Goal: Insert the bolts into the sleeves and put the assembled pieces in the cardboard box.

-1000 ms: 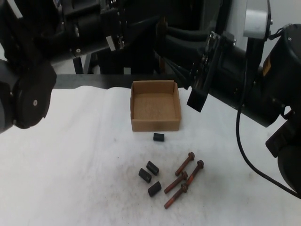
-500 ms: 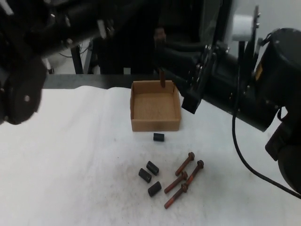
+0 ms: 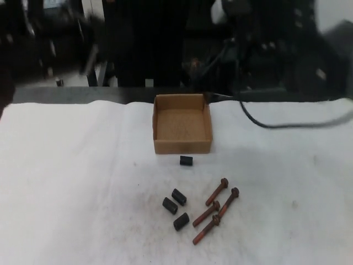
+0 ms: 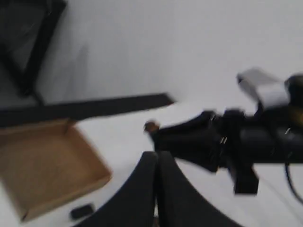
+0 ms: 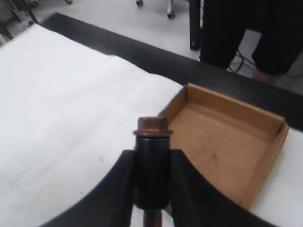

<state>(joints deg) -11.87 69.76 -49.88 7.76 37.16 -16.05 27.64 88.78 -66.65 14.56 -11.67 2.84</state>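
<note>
Right end effector (image 5: 151,163) clamping sleeved bolt (image 5: 151,142), cardboard box (image 5: 232,111) beyond

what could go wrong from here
1. The right jaws clamp the sleeve, not the bolt, so the bolt might slip out.
2. Both look short of the box; an early release could drop them on the cloth.
3. A loose sleeve lies close before the box and could get knocked.
</note>
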